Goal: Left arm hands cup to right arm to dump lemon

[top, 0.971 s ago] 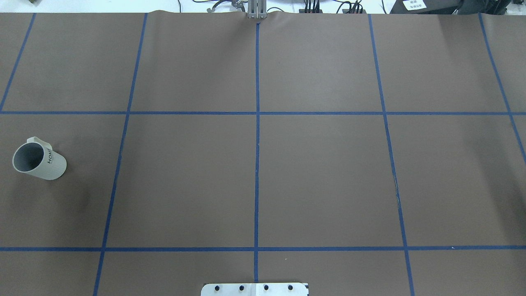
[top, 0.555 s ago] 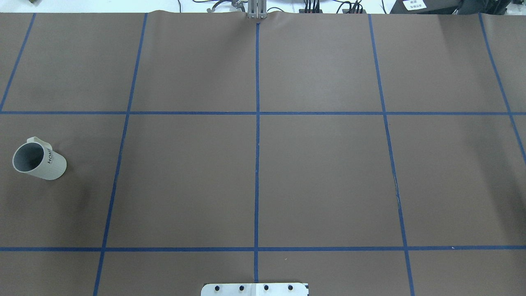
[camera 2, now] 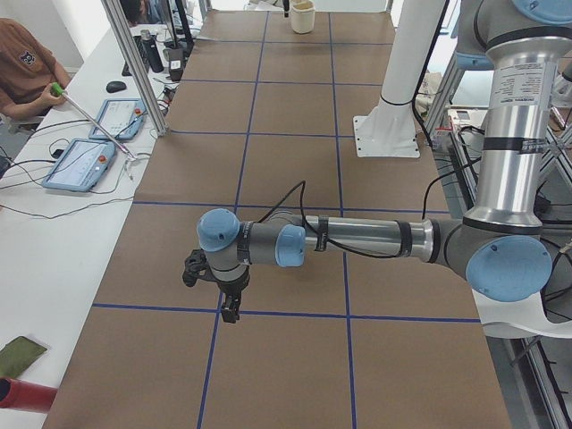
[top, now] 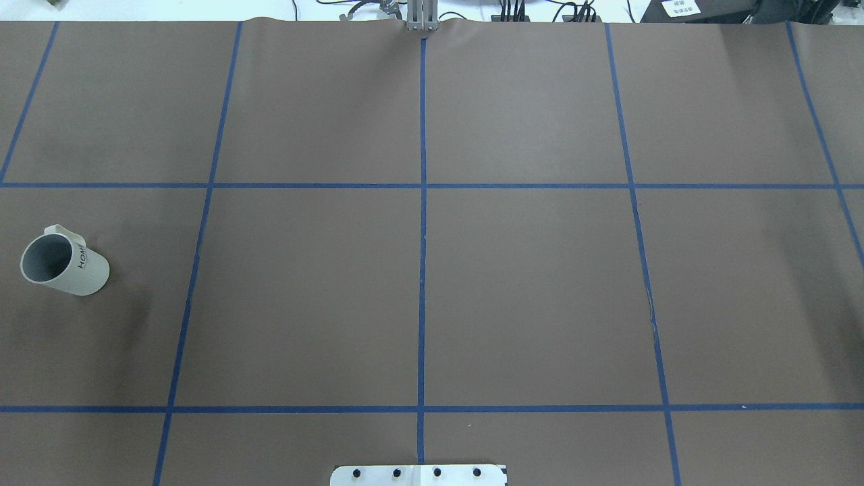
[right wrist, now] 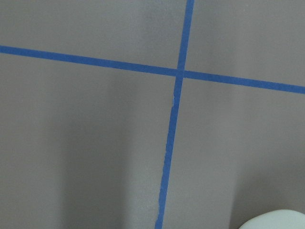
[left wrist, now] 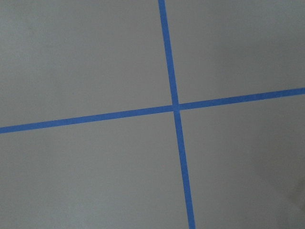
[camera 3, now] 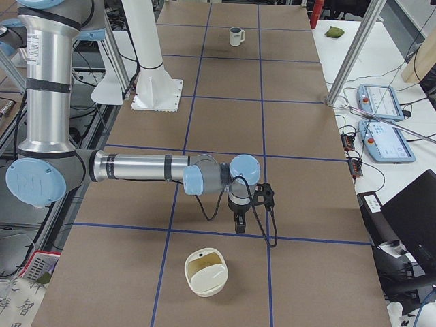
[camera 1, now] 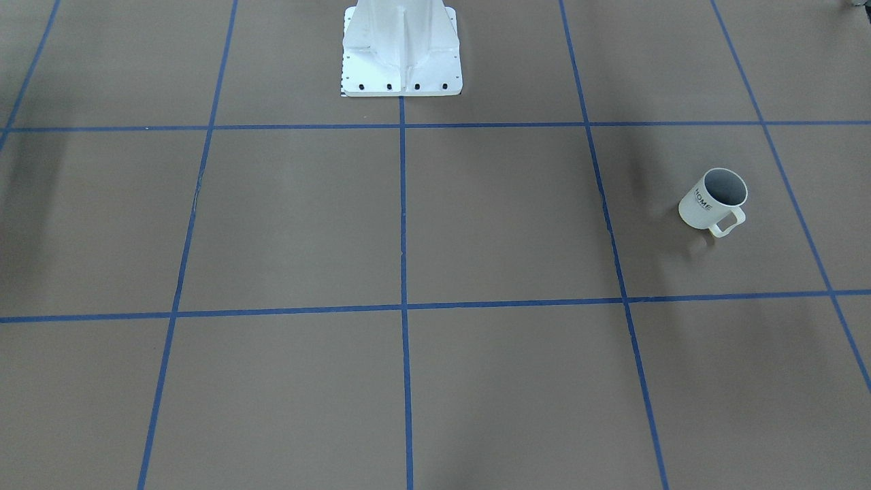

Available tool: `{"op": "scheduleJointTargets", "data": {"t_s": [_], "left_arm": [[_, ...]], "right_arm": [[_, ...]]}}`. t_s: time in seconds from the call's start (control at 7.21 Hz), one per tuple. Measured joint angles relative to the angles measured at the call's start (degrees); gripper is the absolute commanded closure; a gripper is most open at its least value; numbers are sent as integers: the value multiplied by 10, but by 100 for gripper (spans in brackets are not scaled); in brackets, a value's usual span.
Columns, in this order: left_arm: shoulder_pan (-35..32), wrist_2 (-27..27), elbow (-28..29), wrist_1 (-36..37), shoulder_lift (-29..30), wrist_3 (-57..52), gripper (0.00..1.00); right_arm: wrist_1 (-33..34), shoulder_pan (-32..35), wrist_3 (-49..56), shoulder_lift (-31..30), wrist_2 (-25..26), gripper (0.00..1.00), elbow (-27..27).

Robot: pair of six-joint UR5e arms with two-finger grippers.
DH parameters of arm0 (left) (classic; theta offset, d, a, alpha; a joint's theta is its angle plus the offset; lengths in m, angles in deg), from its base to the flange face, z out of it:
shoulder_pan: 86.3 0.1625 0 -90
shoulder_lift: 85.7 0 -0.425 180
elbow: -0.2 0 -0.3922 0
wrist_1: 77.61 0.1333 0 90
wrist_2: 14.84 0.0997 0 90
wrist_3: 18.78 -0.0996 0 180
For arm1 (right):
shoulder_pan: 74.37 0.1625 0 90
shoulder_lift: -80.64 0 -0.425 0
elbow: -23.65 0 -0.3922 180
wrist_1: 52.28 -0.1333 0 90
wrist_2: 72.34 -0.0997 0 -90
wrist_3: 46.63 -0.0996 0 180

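Though I cannot tell if the right end effector [camera 3: 238, 227] is open, the cup [camera 3: 236, 36] stands well apart from it.

Blue tape lines [top: 422, 270] cross the brown table cover [top: 540, 290]; a cream bowl [camera 3: 206, 272] stands on it.

Body notes. left arm [camera 2: 366, 239]: silver tube segments, grey joint housings, round light-blue caps [camera 2: 219, 231]. Dark rings band the thickest tube. A thin black cable [camera 2: 302, 184] is strapped to the forearm and arcs to the wrist. left gripper [camera 2: 231, 313]: small, black. right arm [camera 3: 136, 167]: same silver, grey and light blue, with a faint emblem on its largest cap and a black cable loop [camera 3: 272, 231] beside the black right gripper [camera 3: 239, 228]. White flared pedestal [camera 1: 400, 41], with dark screws [camera 1: 401, 87] along the near edge.
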Motion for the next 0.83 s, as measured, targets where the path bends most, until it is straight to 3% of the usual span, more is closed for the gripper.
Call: {"op": "scheduleJointTargets", "data": {"t_s": [0.42, 0.83], "left_arm": [[-13, 0, -14, 70, 2, -39, 0], [-17, -4, -20, 83, -2, -39, 0]], "right_arm": [[-1, 0, 0, 0, 0, 0, -6], [-1, 0, 0, 0, -2, 0, -3]]}}
